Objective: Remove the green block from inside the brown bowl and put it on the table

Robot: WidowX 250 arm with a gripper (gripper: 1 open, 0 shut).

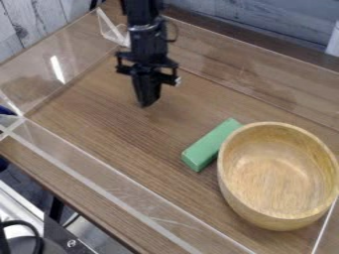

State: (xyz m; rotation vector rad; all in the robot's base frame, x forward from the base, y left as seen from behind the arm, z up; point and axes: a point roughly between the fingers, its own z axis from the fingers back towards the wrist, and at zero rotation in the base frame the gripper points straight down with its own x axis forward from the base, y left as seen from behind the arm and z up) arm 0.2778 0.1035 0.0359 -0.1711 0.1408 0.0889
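Observation:
The green block (212, 145) lies flat on the table (106, 129), just left of the brown bowl (277, 174) and almost touching its rim. The bowl's inside holds nothing. My gripper (147, 99) hangs over the table's left middle, pointing down, well up and to the left of the block. Its fingers are pressed together with nothing between them.
Low clear acrylic walls (79, 169) run along the table's edges. A small clear acrylic stand (121, 27) sits at the back near the arm. Bare wood stretches between the gripper and the block.

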